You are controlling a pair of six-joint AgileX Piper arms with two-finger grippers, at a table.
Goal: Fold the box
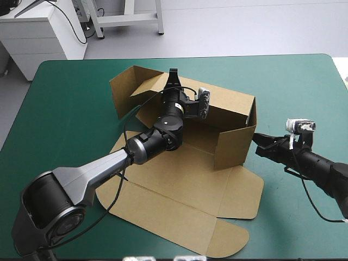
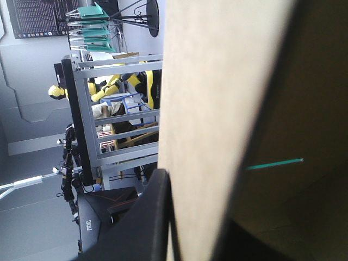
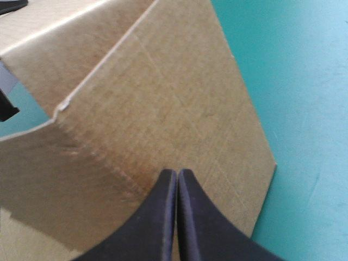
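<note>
One brown cardboard box (image 1: 179, 190), a cut sheet of corrugated board only partly raised, sat at the middle of the teal-green desk (image 1: 65, 109). Its 12 o'clock half stood up. There was a long far wall, a shorter wall at 3 o'clock, and a loose flap splayed outward at 10 o'clock. Together they formed a tray open at the top. Its 6 o'clock half lay flat on the cover as one broad panel, with rounded tabs at 3 and 5 o'clock and a narrow creased strip along the near edge. The board was an even brown on every face shown, and the fold lines showed as paler creases.

The left claw (image 1: 173, 76) stretched over the tray from 7 o'clock and was clamped on the top edge of the far wall at 12 o'clock. In the left wrist view the pale sheet stood edge-on between its black fingers (image 2: 149, 228).

The right claw (image 1: 255, 139) extended from 3 o'clock of the box and held nothing. Its two fingers were pressed together into a single point. That point was at the outer face of the 3 o'clock wall, close to the corner fold. Whether it touched the board or stopped just short could not be told.
</note>
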